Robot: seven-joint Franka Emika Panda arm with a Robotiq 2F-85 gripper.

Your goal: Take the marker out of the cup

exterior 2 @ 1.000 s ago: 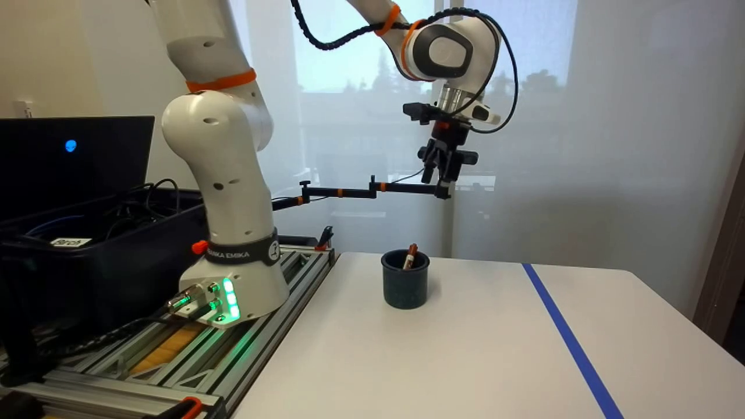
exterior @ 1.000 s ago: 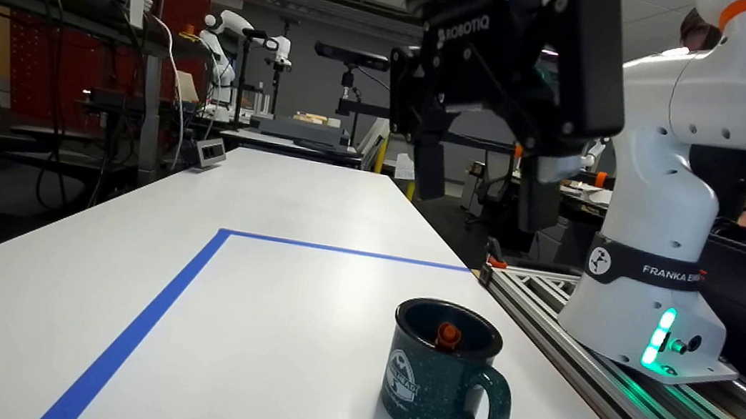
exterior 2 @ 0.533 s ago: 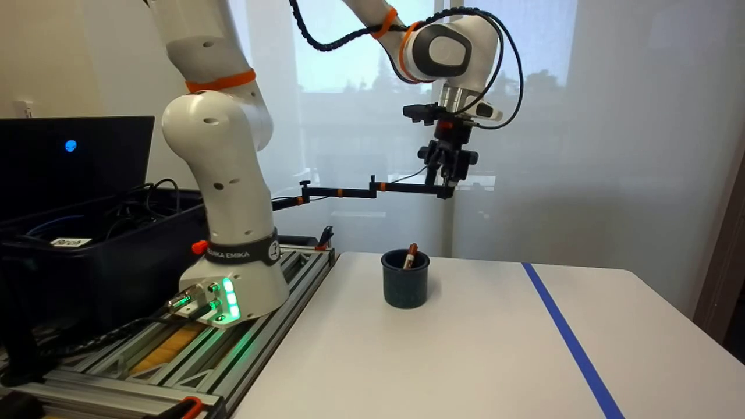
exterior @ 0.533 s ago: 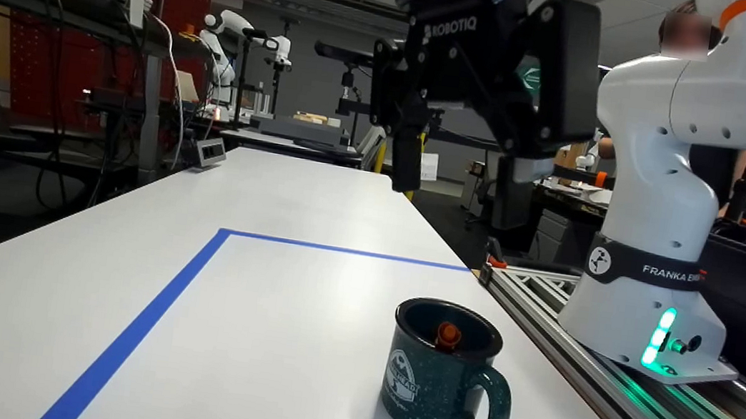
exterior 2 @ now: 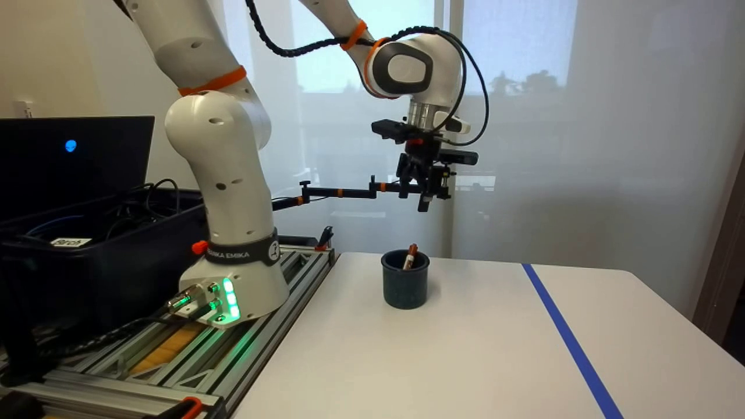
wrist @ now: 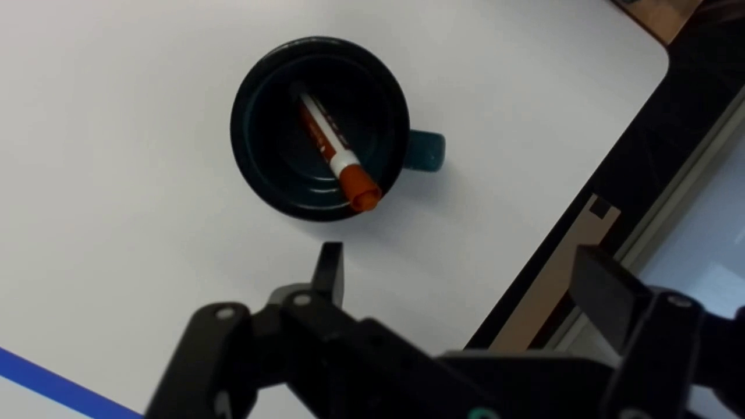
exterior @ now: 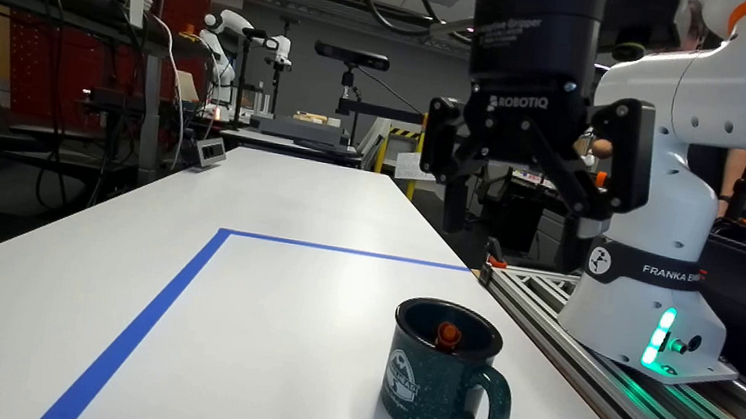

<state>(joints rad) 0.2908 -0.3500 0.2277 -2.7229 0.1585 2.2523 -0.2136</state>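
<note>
I see the marker [wrist: 331, 141] leaning inside the cup [exterior 2: 405, 291], its upper end standing above the rim. It has a red-orange cap [wrist: 358, 186] with a round, recessed end. Below the cap comes a plain white collar, then a body split lengthwise into a white strip and a brownish-red one, with print too small for me to read. The lower end goes dark in the cup's shadow, so I can't make out its shape.

In the wrist view its long axis runs on a steep diagonal: the sunken end lies toward the upper left, the cap toward the lower right, overlapping the rim near the handle [wrist: 426, 151]. I can't tell whether it touches the rim at that spot. In an exterior view the marker [exterior 2: 410, 256] tips slightly to the right toward its top; in an exterior view the cap [exterior: 448, 335] faces the camera almost end-on.

My hand [exterior: 511, 246] hangs higher than the cup and well apart from it, its fingers spread wide. The cup, dark green and glossy with pale print on its side, stands upright on the white bench [exterior 2: 495, 349], away from the blue tape [exterior 2: 573, 344].
</note>
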